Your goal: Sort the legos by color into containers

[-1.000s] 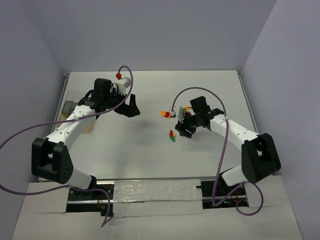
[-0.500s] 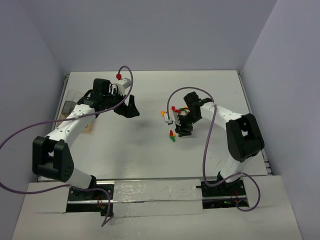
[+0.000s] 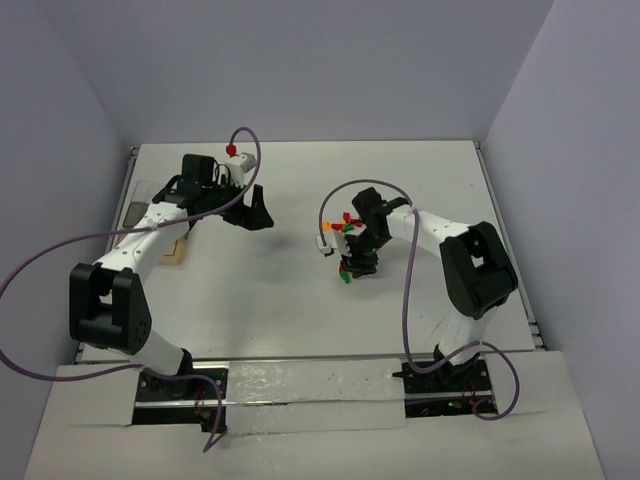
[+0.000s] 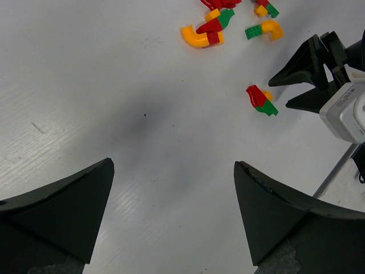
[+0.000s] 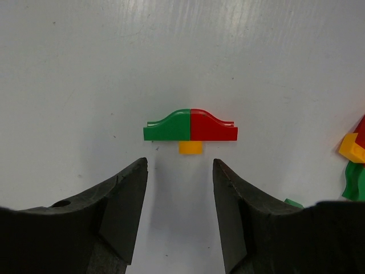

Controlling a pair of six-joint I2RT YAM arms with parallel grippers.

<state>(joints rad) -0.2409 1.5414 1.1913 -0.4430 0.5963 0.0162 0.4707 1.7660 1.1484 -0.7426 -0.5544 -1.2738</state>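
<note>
Right wrist: green-red arched lego pair (image 5: 190, 131) with a small orange-yellow brick (image 5: 190, 147) under it. It lies flat on the white surface (image 5: 85, 68) just ahead of my right end effector (image 5: 179, 165), fingers apart, nothing between. More legos (image 5: 353, 157) at the right edge. My left end effector (image 4: 173, 165) is wide apart, empty. Versus earlier: right end effector swung left, fingers narrowed slightly.

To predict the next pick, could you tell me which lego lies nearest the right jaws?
The lone green-and-red lego with an orange block beneath, directly before the right gripper, apart from the mixed pile.
</note>
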